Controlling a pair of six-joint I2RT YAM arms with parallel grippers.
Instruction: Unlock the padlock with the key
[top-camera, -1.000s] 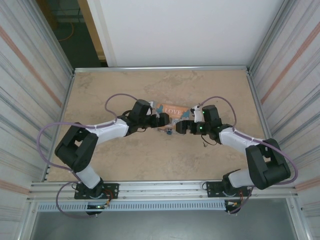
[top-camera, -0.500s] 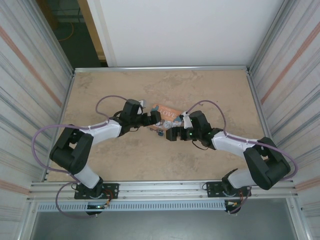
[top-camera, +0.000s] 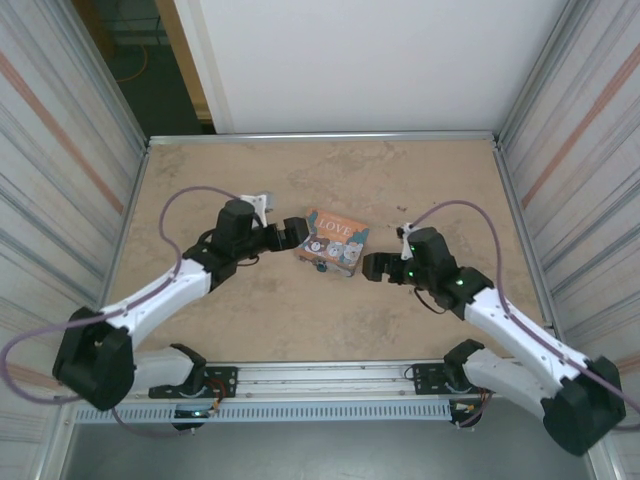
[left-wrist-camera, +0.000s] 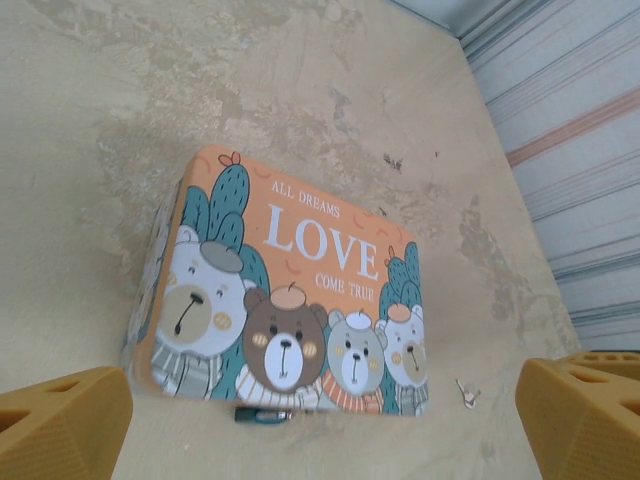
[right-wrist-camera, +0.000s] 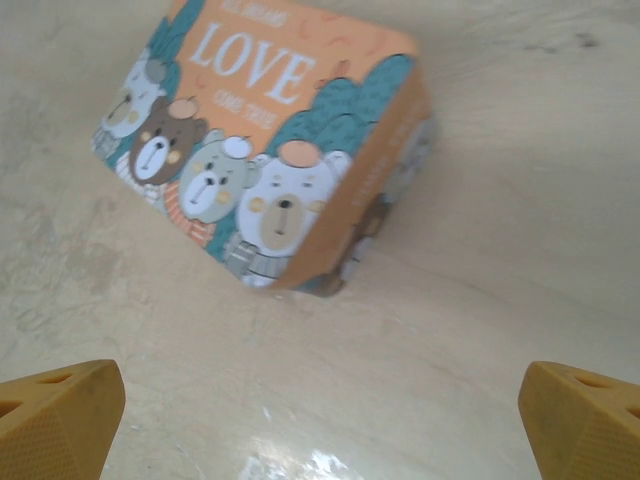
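The padlock (left-wrist-camera: 262, 415) is a tiny blue body with a silvery end. It hangs at the latch on the near side of the orange "LOVE" box (left-wrist-camera: 300, 280), below the brown bear. From above the padlock (top-camera: 321, 266) is a speck. The key (left-wrist-camera: 467, 394) is a tiny sliver on the table just off the box's right corner. My left gripper (left-wrist-camera: 320, 430) hangs open just left of the box, its yellow fingertips (left-wrist-camera: 60, 425) wide apart. My right gripper (right-wrist-camera: 320, 425) is open too, off the right side of the box (right-wrist-camera: 270, 140), holding nothing.
The box (top-camera: 333, 241) sits mid-table between the left gripper (top-camera: 296, 234) and the right gripper (top-camera: 372, 266). Corrugated walls (top-camera: 70, 170) close in both sides, and a metal rail (top-camera: 320, 375) runs along the near edge. Bare tabletop (top-camera: 320, 170) lies behind the box.
Both grippers have drawn back from the spot in front of the box where they met, the left one leftward, the right one rightward and nearer. The whole box now shows.
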